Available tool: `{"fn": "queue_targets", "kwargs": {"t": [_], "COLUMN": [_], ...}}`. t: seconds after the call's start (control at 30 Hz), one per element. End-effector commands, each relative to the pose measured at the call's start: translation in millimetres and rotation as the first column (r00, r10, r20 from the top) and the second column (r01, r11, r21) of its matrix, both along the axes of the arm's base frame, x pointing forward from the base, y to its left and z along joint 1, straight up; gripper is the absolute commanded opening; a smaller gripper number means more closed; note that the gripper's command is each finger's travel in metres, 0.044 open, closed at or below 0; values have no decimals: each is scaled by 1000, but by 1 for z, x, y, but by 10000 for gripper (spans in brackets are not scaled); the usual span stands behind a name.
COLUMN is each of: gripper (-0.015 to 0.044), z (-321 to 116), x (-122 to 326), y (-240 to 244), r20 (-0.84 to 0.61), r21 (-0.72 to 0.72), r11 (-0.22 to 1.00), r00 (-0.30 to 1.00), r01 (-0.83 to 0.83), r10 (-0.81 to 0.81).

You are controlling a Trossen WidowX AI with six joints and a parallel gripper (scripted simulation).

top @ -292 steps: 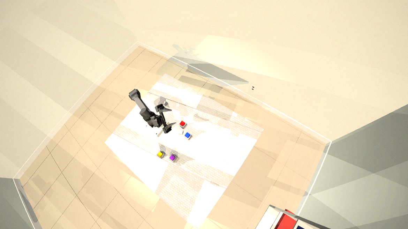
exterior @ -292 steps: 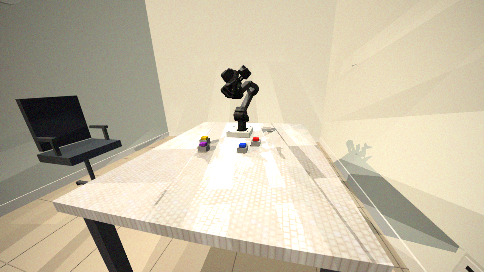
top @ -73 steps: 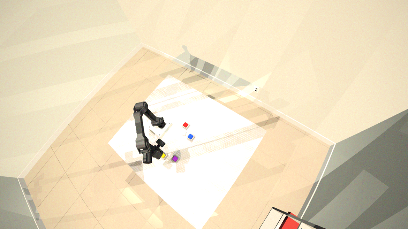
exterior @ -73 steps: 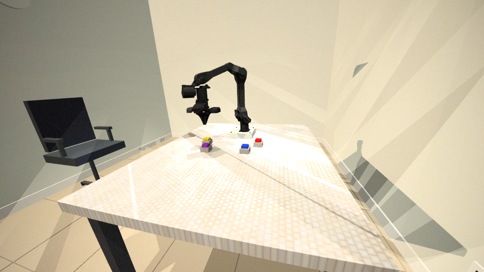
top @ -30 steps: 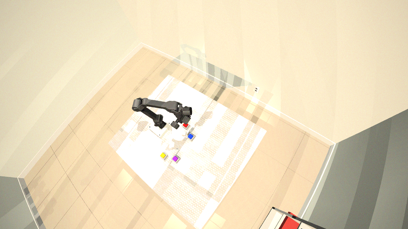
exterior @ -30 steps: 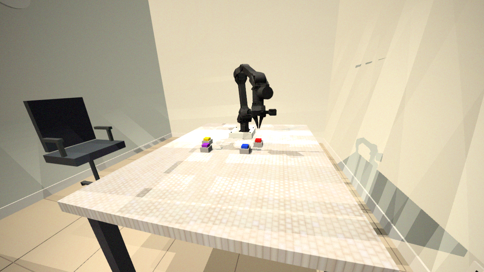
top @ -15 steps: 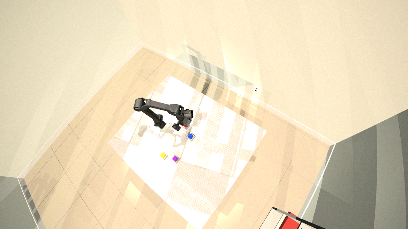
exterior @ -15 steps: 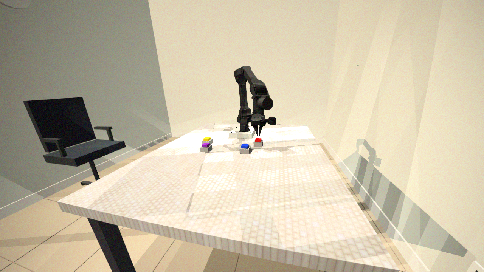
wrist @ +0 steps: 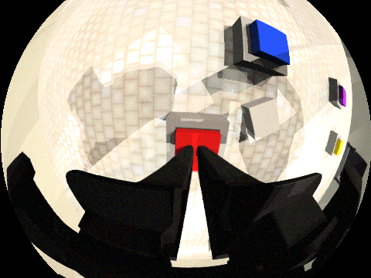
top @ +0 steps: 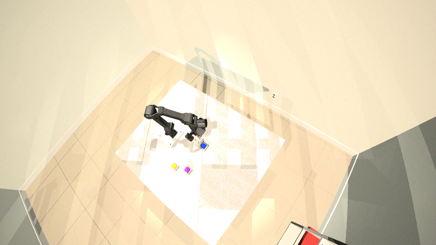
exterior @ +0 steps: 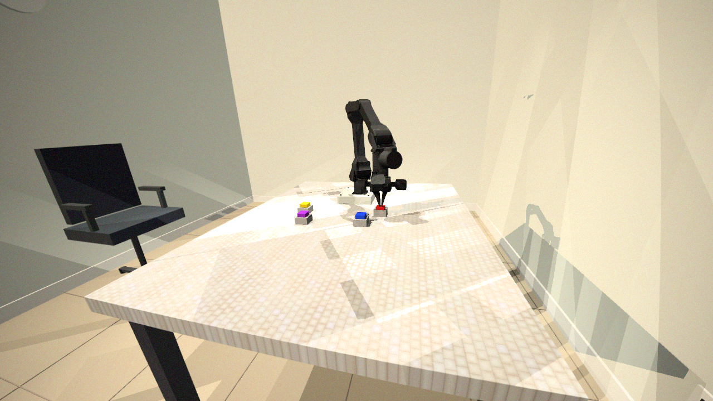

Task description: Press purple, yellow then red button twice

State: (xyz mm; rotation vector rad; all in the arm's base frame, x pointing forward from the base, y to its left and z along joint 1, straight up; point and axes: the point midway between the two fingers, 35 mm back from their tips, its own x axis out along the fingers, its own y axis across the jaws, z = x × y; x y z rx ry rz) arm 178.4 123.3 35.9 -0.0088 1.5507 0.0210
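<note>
1. Four buttons sit on the surface (exterior: 399, 299), and the claw (exterior: 380, 204) stands with its tips on or just above the red button (exterior: 380, 207), so by my judgement the step in hand is one of the two red presses.
2. Which red press this is cannot be told from these views; the purple and yellow presses would come before it in the order, yet nothing about those buttons shows whether they have been pushed (they spring back, so they would look the same either way).
3. At most two red presses remain, at least the release of this one.
4. In the wrist view the claw (wrist: 197, 156) is clenched, its two fingers nearly meeting with only a thin gap, and it carries nothing between them.
5. Its tips overlap the near edge of the red button (wrist: 198, 140), which sits in a grey housing directly under them; whether the cap is fully bottomed out I cannot tell.
6. Just beyond the claw and to its right in the wrist view lies the blue button (wrist: 269, 42), near enough to need care when lifting away.
7. Well apart, farther to that right, sit the purple button (wrist: 342, 96) and the yellow button (wrist: 338, 147).
8. From above, the arm hides most of the red cap.
</note>
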Motion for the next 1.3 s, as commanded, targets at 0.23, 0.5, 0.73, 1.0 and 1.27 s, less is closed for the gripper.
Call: {"fn": "queue_targets", "kwargs": {"t": [0.23,0.5,0.73,1.0,1.27], "gripper": [20,20,20,20,20], "z": [-5,-5,30,24,11], "x": [-2,-2,-2,-2,-2], "y": [-1,-1,-1,-1,-1], "r20": [-6,-6,-6,-6,-6], "r21": [-4,-4,-4,-4,-4], "r11": [1000,1000,1000,1000,1000], "r00": [1000,1000,1000,1000,1000], "r01": [5,5,5,5,5], "r10": [-5,-5,-5,-5,-5]}}
